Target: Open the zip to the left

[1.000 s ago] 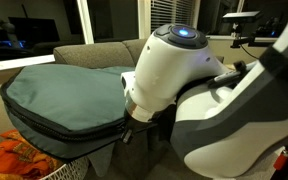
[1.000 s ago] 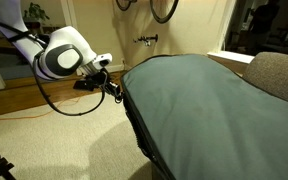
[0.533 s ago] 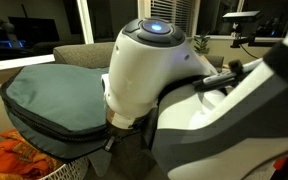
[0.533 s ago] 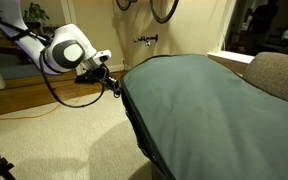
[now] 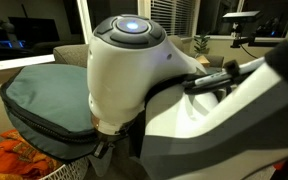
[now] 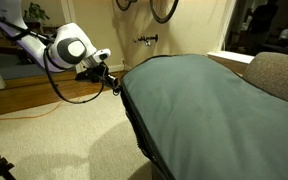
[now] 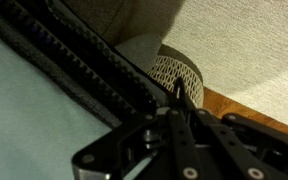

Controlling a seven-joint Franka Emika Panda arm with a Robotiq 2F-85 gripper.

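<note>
The black two-finger gripper [image 7: 178, 98], nearly closed with any hold unclear, sits at the corner of the teal-grey padded fabric bag [image 6: 194, 100], whose long near-black zip [image 7: 89, 62] runs away from the fingertips along the rim.

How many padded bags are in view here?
1. The teal-grey padded bag lies by the grey sofa in both exterior views, its dark zip along the rim; the wrist view shows that same edge. The arm could hide another.
</note>
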